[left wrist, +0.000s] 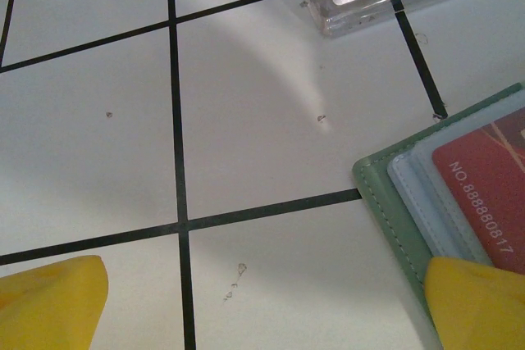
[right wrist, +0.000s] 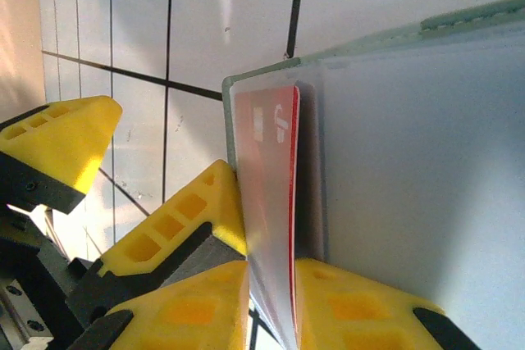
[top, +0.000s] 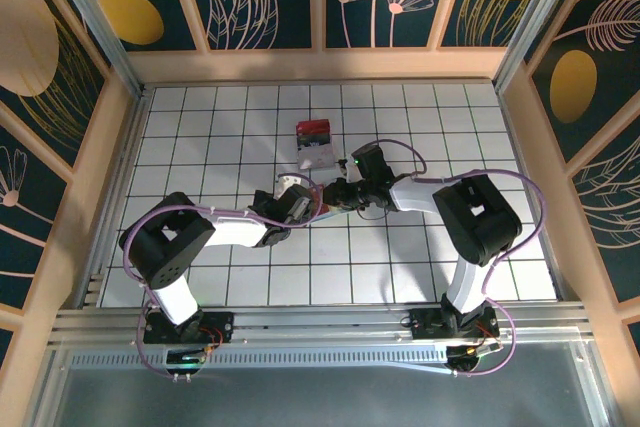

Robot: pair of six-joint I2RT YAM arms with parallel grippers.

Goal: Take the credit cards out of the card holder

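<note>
Straddling the red card (right wrist: 267, 161) at its exposed edge, the right tool (right wrist: 269, 272) has its jaws part open around it, so that we can draw the card straight out of its pocket. The card holder (right wrist: 410, 161) lies on the table (left wrist: 246, 120) between the two arms. We set the left tool (left wrist: 262, 305) fully wide and empty, with one finger (left wrist: 480, 305) over the holder's corner, apparently to pin it against the pull.

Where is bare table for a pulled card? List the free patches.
Free: far-left tiles between wall and box; far-right tiles beyond the right arm; near strip between the two bases. Crowded: centre, where left gripper and right gripper, part open around a card, meet at the holder.
</note>
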